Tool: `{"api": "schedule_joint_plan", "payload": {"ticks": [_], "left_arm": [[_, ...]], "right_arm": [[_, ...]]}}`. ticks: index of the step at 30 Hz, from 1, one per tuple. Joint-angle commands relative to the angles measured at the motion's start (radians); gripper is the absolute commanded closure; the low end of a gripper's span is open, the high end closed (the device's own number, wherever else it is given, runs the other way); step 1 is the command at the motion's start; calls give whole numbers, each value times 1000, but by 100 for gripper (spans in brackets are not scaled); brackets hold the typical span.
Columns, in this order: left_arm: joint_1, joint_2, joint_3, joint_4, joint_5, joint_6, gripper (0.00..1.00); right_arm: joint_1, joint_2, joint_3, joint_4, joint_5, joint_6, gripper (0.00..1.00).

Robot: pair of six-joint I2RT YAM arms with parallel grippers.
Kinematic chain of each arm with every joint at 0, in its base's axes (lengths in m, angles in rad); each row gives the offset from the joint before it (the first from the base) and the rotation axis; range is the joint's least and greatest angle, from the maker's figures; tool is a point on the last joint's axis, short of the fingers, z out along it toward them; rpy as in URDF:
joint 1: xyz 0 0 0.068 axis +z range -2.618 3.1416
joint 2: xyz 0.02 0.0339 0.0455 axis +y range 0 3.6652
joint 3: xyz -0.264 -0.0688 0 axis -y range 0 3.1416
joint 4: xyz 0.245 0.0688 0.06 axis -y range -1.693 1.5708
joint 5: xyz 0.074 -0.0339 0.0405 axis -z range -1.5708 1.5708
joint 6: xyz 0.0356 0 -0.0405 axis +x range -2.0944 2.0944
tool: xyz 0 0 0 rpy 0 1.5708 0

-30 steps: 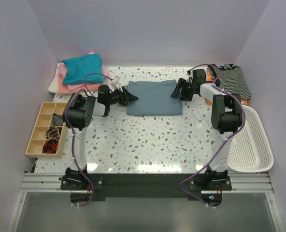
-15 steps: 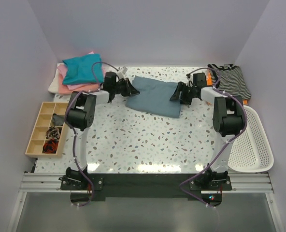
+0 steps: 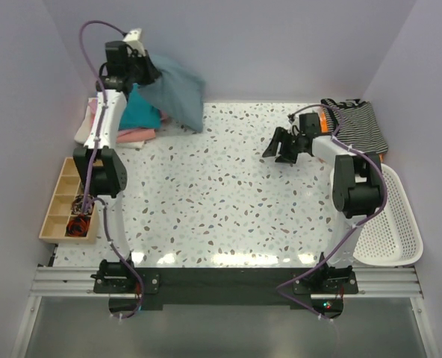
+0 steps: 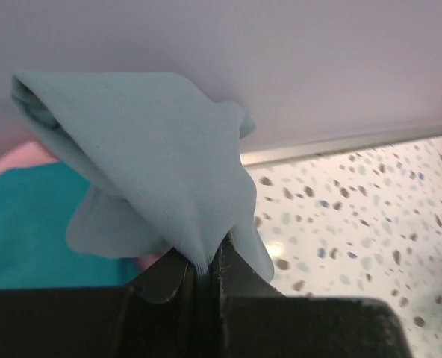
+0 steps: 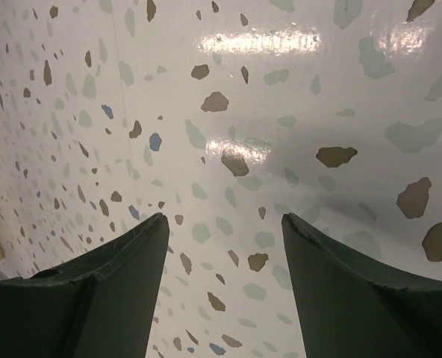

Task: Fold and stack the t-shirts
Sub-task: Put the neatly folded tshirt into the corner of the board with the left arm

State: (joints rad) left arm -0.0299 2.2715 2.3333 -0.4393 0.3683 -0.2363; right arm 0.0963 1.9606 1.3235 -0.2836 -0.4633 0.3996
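Top external view gives us the folded slate-blue t-shirt (image 3: 178, 93) hanging in the air over the table's ten o'clock corner. The left gripper (image 3: 148, 72) pinches it at one edge, jaws clamped tight on a bunched fold of cloth. The shirt hangs just above and beside the stack, where the teal t-shirt (image 3: 139, 113) lies on the pink t-shirt (image 3: 131, 135), with the white t-shirt (image 3: 83, 131) at the bottom.

We judge the cloth light, soft and limp. Held by a single point it sags, and the left wrist view shows its layers splaying open, so the fold could slip apart on the way down. A grip through all the layers at the folded edge, or a second point of support, would suit it better.

The right gripper (image 3: 281, 146) hovers near two o'clock, jaws apart and holding nothing, over the bare speckled table (image 3: 221, 201).

Around it we see a striped garment (image 3: 359, 123) at two o'clock, a white mesh basket (image 3: 389, 216) at four o'clock and a wooden organiser (image 3: 60, 198) at nine o'clock. None of these lies between the shirt and the stack. Only the back wall, close behind the raised shirt, limits the swing.
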Motion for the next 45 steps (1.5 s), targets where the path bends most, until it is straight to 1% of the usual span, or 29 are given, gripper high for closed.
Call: {"api": "schedule_joint_plan", "payload": {"ticks": [1,2,7,8,10,11,13,16,19,20,21,23,24,25,26,27,28,29,30,31,32,35,37,38,39,40,42,43,45], "left_arm": [[189,39,100,-62,20,49,100],[240,33,87,-53,18,60,100],[385,66,41,-33,34,89,100],[401,72,34,-35,28,81,86],[421,60,-32,7,29,55,42],[421,36,-58,20,15,54,0],[421,14,-113,43,-3,26,0],[418,-36,-196,86,32,-24,0],[375,-139,-323,131,35,-54,0],[354,-208,-357,137,-13,-40,0],[328,-248,-432,164,-28,-28,0],[234,-364,-500,182,-64,3,0],[201,-401,-559,182,-122,21,0],[135,-441,-598,189,-150,25,0],[105,-530,-644,206,-172,19,0],[73,-577,-751,265,-164,14,0],[8,-628,-809,298,-169,11,0],[-25,-721,-862,330,-186,6,0],[-59,-762,-940,359,-202,12,0],[-112,-799,-965,356,-222,12,0],[-135,-857,-988,353,-224,8,0],[-238,-972,-1084,344,-262,22,0],[-301,-1056,-1182,358,-275,17,0],[-350,-1104,-1286,381,-299,-7,0],[-367,-1142,-1319,390,-307,-12,0],[-383,-1161,-1376,387,-354,-27,0],[-424,-1199,-1423,387,-367,-24,0],[-435,-1205,-1449,363,-429,-26,0],[-490,-1257,-1491,366,-492,-21,0]], "right_arm": [[20,-26,-1,12,-18,1,33],[23,-22,2,11,-21,2,33],[52,17,25,4,-32,-5,33],[57,21,25,3,-31,-5,33],[66,21,22,-2,-23,-11,33],[69,18,20,-6,-18,-18,34],[74,11,11,-18,4,-27,33],[74,-15,-6,-29,41,-38,33],[85,-66,-29,-34,77,-47,33],[91,-83,-33,-41,104,-54,33],[94,-110,-38,-48,121,-57,33],[112,-146,-49,-58,165,-71,33],[120,-185,-65,-58,185,-76,33],[137,-207,-75,-61,205,-77,33],[146,-229,-85,-63,231,-85,33],[157,-256,-110,-63,277,-88,33],[175,-305,-125,-63,300,-93,32],[181,-334,-156,-63,314,-100,32],[186,-359,-173,-63,330,-102,32],[192,-412,-191,-68,337,-100,32],[192,-437,-228,-68,345,-102,32],[197,-546,-320,-66,385,-94,32],[201,-604,-372,-40,405,-84,32],[201,-680,-444,-19,408,-61,31],[206,-725,-464,-3,408,-51,31],[207,-745,-496,0,408,-48,30],[218,-779,-518,-3,432,-48,30],[220,-811,-541,-3,449,-48,30],[223,-848,-563,-8,469,-53,30]]}}
